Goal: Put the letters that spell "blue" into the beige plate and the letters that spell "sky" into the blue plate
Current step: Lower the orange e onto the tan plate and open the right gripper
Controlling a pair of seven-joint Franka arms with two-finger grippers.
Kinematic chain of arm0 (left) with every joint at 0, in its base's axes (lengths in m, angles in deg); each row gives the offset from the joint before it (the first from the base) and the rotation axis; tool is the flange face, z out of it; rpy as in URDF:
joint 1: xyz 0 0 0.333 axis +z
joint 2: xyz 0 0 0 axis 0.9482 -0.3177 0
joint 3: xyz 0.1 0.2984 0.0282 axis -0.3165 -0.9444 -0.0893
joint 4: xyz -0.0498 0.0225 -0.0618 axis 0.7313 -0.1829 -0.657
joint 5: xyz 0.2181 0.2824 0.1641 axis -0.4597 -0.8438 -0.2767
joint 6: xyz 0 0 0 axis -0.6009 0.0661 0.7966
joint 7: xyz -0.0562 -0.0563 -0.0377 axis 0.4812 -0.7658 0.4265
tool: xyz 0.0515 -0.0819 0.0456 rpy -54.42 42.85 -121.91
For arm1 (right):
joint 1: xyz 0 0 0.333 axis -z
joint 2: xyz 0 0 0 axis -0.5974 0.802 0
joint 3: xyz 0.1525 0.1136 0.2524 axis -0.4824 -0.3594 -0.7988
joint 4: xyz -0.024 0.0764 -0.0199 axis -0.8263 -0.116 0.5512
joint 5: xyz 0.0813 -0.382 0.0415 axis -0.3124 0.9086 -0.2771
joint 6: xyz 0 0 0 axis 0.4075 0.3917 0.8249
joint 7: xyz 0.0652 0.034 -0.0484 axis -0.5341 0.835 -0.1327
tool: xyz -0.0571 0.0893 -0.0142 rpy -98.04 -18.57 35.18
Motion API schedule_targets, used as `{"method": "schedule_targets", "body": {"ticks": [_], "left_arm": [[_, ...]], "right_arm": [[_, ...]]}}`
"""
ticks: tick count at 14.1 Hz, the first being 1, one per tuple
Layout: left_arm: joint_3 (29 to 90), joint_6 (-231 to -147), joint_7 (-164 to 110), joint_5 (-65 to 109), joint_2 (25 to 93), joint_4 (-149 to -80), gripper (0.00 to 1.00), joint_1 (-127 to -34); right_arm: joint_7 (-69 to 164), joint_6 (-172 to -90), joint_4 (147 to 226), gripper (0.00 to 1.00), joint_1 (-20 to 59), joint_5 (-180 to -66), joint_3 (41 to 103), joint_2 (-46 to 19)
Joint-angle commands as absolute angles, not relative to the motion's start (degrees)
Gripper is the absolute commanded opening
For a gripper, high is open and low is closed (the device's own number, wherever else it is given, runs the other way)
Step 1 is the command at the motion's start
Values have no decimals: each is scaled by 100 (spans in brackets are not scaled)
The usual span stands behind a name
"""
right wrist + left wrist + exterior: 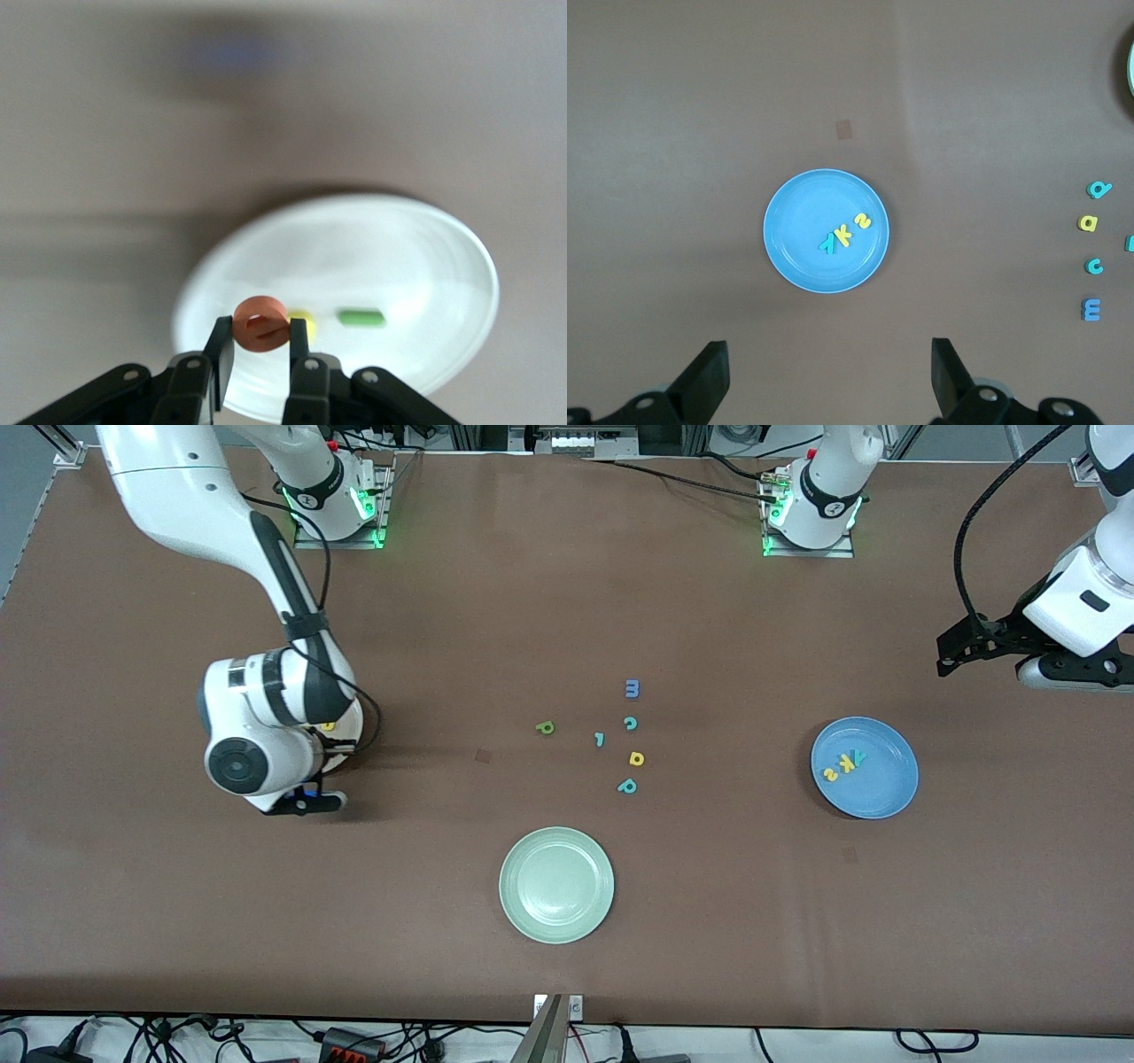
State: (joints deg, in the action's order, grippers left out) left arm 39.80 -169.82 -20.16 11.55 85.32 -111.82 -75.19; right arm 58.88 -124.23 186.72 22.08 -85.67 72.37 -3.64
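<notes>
Over the round beige plate (354,292), the right gripper (257,350) pinches the orange foam e (260,324); yellow u (303,324) and green bar (361,317) lie inside. Green b-shaped letter (545,728) remains on the table. Blue plate (873,788) holds s, k, y (844,234); left gripper (828,381) waits agape above it.

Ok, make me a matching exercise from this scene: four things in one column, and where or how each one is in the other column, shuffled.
Things:
1. orange e
2. yellow k
3. pale green plate
4. left pincer

States:
A. lying in the blue plate
B. gripped by the right pincer over the beige plate
C. open, holding nothing
D. no letters in it, the plate nearest the front camera

Pairs: 1-B, 2-A, 3-D, 4-C.
</notes>
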Motion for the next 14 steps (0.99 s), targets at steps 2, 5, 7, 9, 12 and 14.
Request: {"method": "schedule_targets", "body": {"ticks": [2,5,7,9,12,14], "left_arm": [[3978,-16872,-1987,1233,8514,-11080,100,-7517],[3978,-16872,-1987,1224,8514,-11089,100,-7517],[3978,-16872,-1987,1233,8514,-11080,100,-7517],[3978,-16889,-1996,1233,8505,-11080,100,-7517],[3996,-16880,-1996,1233,8505,-11080,100,-7517],[3996,-16889,-1996,1233,8505,-11080,100,-7525]], "right_arm": [[5900,-12722,19741,16,2358,-8540,7149,-974],[5970,-13057,19910,100,2402,-8575,7140,-947],[6023,-12952,19665,100,2350,-8584,7114,-1035],[6015,-12837,19314,100,2341,-8732,6991,-1070],[6023,-12934,18804,100,2219,-8900,6587,-1000],[6023,-12943,18356,100,1772,-9023,6577,-834]]}}
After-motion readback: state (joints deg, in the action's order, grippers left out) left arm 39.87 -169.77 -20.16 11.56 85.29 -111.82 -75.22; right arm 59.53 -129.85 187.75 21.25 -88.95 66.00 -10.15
